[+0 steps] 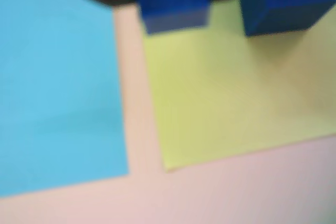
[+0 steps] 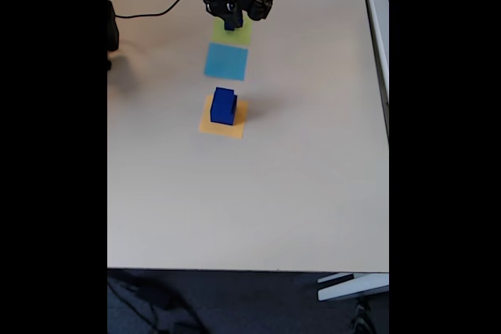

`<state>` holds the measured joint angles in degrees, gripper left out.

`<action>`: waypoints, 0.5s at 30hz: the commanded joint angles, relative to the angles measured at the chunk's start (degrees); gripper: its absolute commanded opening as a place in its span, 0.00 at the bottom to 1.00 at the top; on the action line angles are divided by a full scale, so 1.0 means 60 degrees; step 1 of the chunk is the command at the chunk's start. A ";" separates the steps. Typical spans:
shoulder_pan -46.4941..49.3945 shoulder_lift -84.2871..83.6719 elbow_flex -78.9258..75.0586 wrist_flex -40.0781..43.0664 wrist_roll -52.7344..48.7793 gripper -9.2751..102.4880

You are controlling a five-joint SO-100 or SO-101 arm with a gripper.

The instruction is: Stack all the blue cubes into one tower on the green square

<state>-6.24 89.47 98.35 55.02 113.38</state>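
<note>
you're mid-placement: tool point(image 2: 230, 23) over the green square point(image 1: 231, 98), grip closed on a blue cube point(image 1: 170, 1); lower gently, then release.

Large glossy dark-blue cube point(image 2: 223, 106) stands upright on the orange square. Smaller blue cube point(image 2: 231, 23) is held in the gripper above the flat lime green square point(image 2: 232, 34), seen blurred in the wrist view.

Blurred, soft-focus wrist view; bright, evenly lit fixed view, faint shadows.
</note>
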 commanded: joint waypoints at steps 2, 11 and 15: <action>-0.0513 -0.0249 -0.0601 -0.0059 0.0894 0.08; -0.0967 -0.0820 -0.0718 -0.0366 0.1069 0.08; -0.1040 -0.0923 -0.0850 -0.0278 0.0879 0.08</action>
<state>-12.39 83.41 96.94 53.88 119.53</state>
